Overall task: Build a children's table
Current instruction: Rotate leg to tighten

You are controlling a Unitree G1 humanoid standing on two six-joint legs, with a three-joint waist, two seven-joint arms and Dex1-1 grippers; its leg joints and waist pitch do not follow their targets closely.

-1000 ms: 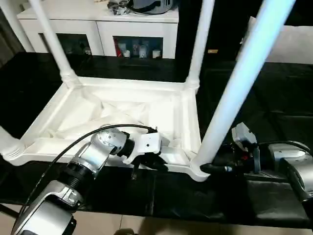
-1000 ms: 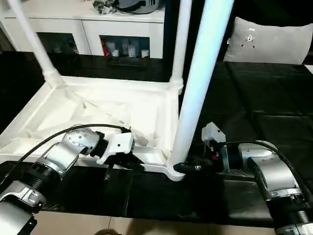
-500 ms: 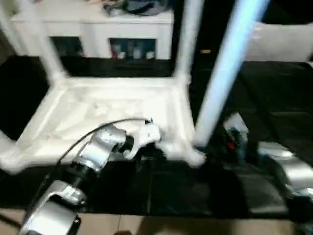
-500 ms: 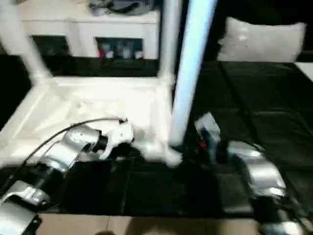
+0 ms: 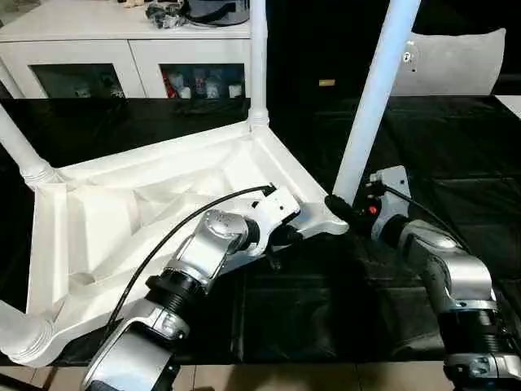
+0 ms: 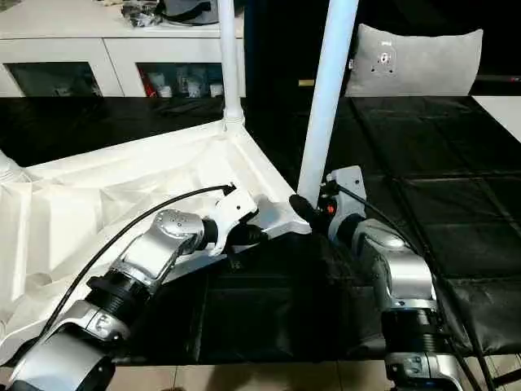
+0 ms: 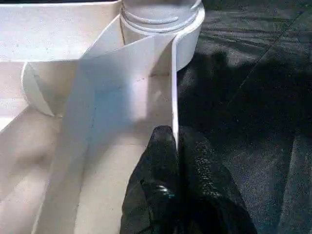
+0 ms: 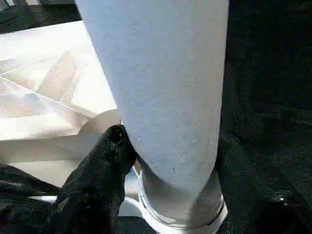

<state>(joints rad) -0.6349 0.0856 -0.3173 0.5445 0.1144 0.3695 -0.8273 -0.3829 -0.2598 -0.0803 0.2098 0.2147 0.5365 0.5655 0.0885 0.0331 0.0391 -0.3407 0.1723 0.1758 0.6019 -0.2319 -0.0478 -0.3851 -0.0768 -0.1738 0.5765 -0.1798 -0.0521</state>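
**Turning the upside-down children's table on the black table**

Comparing with a second ago, we see that the children's table (image 5: 122,220) has swung round on the black table (image 5: 456,147). Its near edge then ran square across our view; now the corner we hold points toward the right arm, and the far legs have shifted left. It lies upside down, ribbed underside up, with the legs standing in their corner sockets.

Our left claw (image 7: 176,146) is pinched narrow on the thin rim wall just beside the near corner socket, one finger on each side. Our right claw (image 8: 170,161) straddles the foot of the near leg (image 5: 370,106), fingers set wide around the tube just above its socket (image 5: 330,220).

We judge the turn part of screwing the near leg into its socket: all visible legs appear seated, but the near one is still being screwed tight.
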